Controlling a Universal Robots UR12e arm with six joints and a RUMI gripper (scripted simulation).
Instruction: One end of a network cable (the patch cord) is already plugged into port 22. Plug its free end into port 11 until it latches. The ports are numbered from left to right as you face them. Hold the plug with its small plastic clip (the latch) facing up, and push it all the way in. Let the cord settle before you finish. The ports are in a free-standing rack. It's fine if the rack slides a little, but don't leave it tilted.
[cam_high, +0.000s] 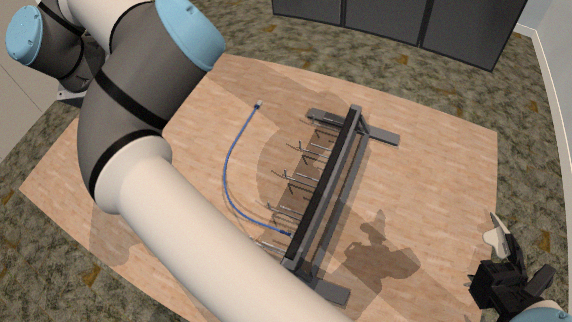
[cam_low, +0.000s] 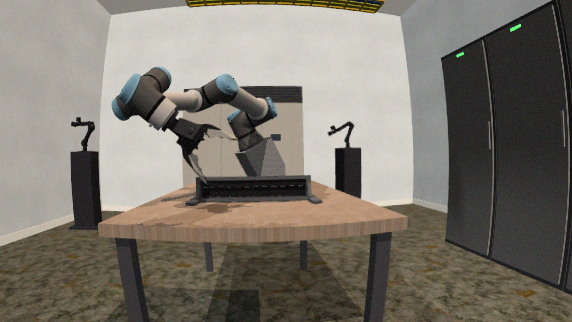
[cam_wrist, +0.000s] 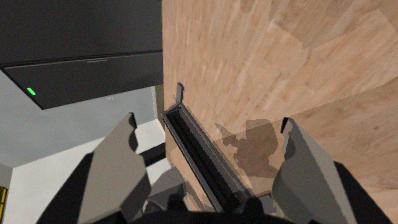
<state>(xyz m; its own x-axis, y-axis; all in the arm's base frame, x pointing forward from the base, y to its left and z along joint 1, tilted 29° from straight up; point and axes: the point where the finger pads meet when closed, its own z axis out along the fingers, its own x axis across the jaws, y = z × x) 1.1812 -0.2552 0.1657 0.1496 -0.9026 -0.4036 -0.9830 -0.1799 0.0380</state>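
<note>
Rack on table (mid-top), cable beside it

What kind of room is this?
Probably a server or network lab: tall black cabinets with green lights line one wall, and a wooden table holds a small port rack with a blue cable plugged in.

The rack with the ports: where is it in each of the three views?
Top: the rack runs diagonally across the table's middle.
Exterior: low dark bar at table centre, below the gripper.
Wrist: narrow dark channel between the open jaws.
Shared landmark: wooden table.
</note>
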